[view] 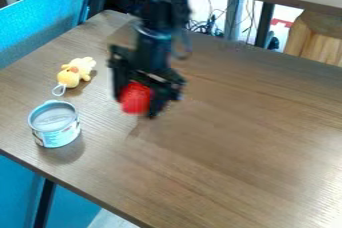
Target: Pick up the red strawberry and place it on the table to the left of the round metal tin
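The black gripper point(137, 103) hangs over the left-centre part of the brown table, with a red round object point(136, 98) held between its two fingers. The object appears raised off the tabletop, and part of it is hidden by the fingers. To the left lies a small yellow plush toy point(75, 73) with a pale loop at one end. Nearer the table's left front edge stands a light blue and white can point(55, 124), upright, with a grey top. The gripper touches neither the toy nor the can.
The wooden table point(247, 152) has its front edge running diagonally at the lower left. A blue panel point(40, 22) stands beyond the left edge. Behind the table are cables point(207, 26), dark posts and a wooden piece point(314, 39).
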Tool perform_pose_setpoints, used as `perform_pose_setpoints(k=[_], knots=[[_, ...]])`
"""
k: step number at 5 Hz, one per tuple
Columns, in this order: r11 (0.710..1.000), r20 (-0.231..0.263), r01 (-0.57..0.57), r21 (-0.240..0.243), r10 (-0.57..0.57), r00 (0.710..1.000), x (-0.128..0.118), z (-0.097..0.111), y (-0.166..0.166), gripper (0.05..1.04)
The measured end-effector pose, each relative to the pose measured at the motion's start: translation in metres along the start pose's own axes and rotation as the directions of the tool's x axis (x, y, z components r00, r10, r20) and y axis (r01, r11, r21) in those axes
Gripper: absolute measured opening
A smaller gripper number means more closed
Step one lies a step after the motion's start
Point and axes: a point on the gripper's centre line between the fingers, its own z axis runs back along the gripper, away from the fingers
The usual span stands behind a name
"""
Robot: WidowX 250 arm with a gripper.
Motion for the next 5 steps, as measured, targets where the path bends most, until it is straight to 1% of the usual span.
perform_pose_setpoints(k=[1, 2, 3, 4, 5], knots=[[0.999, -0.017, -0.015, -0.044, 0.014, 1.000, -0.001, 0.005, 0.051, 0.845], [0.990, -0.047, -0.087, -0.108, 0.083, 0.995, 0.008, -0.001, 0.102, 0.845], [0.989, -0.085, -0.111, -0.100, 0.103, 0.991, 0.013, -0.019, 0.146, 0.845], [0.995, -0.094, -0.092, -0.034, 0.088, 0.992, 0.018, -0.026, 0.168, 0.845], [0.996, -0.179, -0.089, -0.019, 0.084, 0.980, 0.018, -0.049, 0.175, 0.845]])
